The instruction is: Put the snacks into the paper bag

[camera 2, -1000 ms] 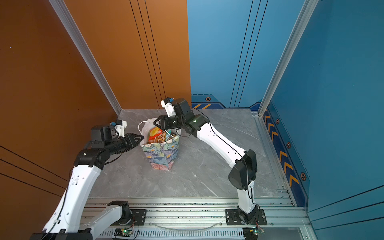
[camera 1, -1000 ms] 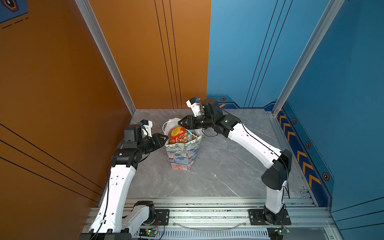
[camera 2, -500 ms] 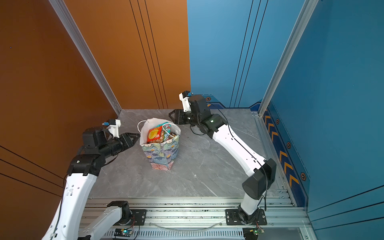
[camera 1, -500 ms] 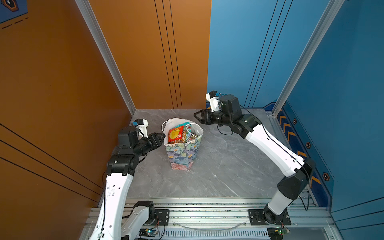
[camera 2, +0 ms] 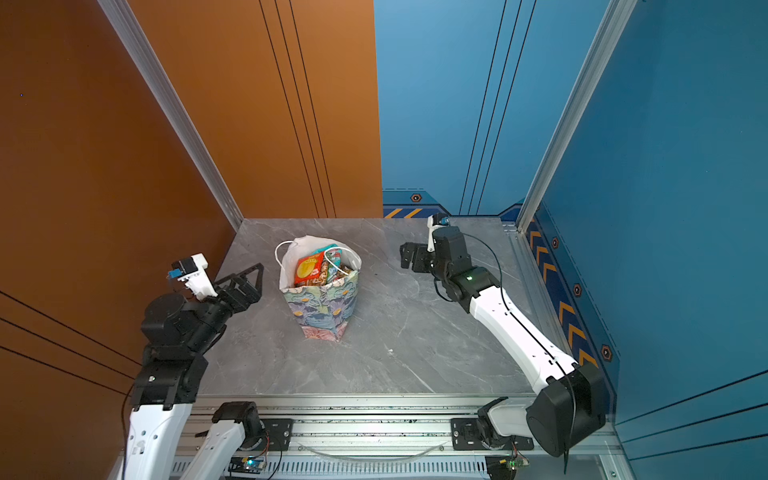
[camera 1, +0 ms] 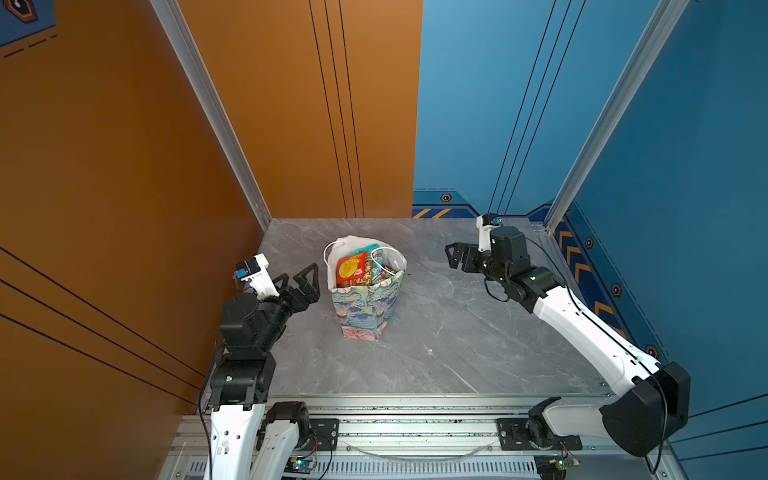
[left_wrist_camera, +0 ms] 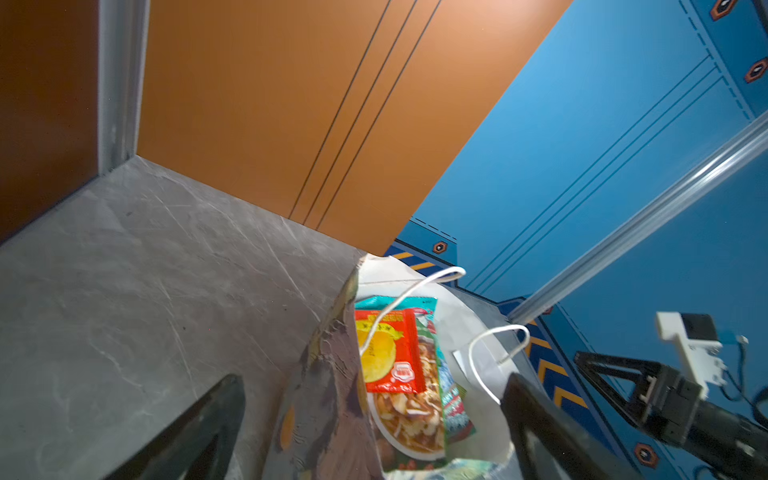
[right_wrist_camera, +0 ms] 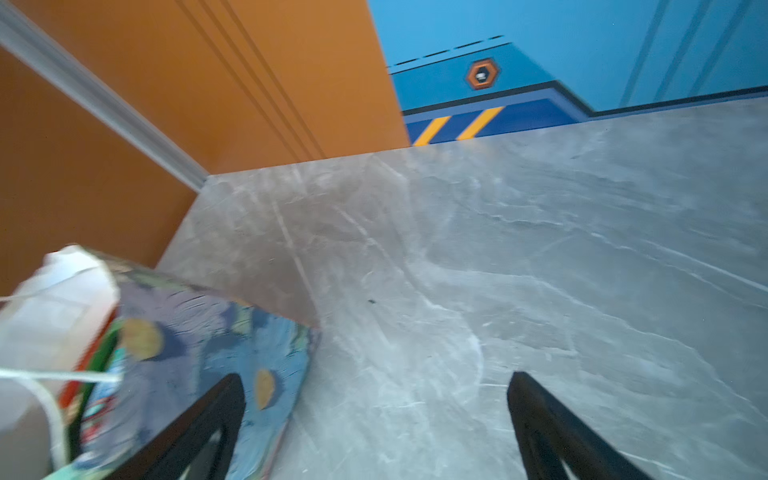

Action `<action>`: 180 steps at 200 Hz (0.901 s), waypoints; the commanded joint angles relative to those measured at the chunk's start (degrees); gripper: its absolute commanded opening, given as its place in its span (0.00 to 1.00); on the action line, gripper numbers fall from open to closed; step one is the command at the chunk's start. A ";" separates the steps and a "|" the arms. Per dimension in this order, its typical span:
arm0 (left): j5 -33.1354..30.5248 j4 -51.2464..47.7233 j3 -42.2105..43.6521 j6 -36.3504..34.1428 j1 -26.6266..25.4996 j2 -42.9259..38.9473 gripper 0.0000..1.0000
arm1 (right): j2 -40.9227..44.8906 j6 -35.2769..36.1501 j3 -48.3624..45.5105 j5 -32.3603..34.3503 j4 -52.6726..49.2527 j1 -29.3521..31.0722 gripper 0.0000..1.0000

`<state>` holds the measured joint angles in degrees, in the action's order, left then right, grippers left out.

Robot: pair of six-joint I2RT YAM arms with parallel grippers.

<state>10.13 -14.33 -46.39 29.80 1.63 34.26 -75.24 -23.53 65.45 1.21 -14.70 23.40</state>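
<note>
- Moved since a second ago: both grippers off the rim of the paper bag, where each sat then. Left gripper drawn back a little to the bag's left, right gripper swung well clear to the bag's right.
- Spread wider than a second ago, too, on both.
- Left gripper: just beside the bag and not touching it. Two black fingers far apart, aimed at the bag's mouth, clamped on nothing.
- Right gripper: well apart from the bag, aimed roughly its way. Two black fingers likewise far apart, holding nothing.
- One paper bag, upright on the grey table, floral print outside, white lining inside, mouth gaping.
- Two white cord handles on it: one arched across the packets, the second on the bag's side away from the left gripper.
- Inside the bag: the snacks, standing on edge, tops showing at the rim in both top views.
- Four told apart in the left wrist view: one red packet with a yellow disc, one teal packet behind it, one food-picture packet under the red one, one green-edged packet beside that.
- Any more beneath these four: cannot tell, packets overlapping.
</note>
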 commanded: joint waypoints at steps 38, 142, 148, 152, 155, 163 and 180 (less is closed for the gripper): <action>-16.95 12.95 11.51 -6.76 0.48 -2.06 0.98 | 6.79 5.86 -17.57 21.01 10.21 -6.46 1.00; -31.26 49.02 33.66 -21.23 -3.78 20.31 0.98 | -5.29 21.77 -40.58 31.95 54.41 -13.01 1.00; -31.54 52.36 34.83 -22.72 -4.11 22.37 0.98 | -6.31 22.02 -41.05 31.05 56.39 -13.32 1.00; -31.49 54.63 35.62 -23.50 -4.17 24.02 0.98 | -7.31 21.81 -41.21 30.24 56.95 -13.48 1.00; -31.55 56.31 36.04 -23.97 -4.18 25.40 0.98 | -8.08 21.90 -41.58 29.36 57.89 -13.62 1.00; -31.05 60.42 37.29 -25.37 -4.09 28.50 0.98 | -10.69 22.91 -43.02 27.43 63.60 -14.04 1.00; -29.19 68.52 38.64 -26.02 -3.65 33.39 0.98 | -8.61 22.54 -43.75 18.39 61.03 -16.24 1.00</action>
<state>-18.94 37.89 -9.89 8.80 -2.35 62.94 -84.47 -3.46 23.77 29.78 38.28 9.65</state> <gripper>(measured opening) 0.980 0.999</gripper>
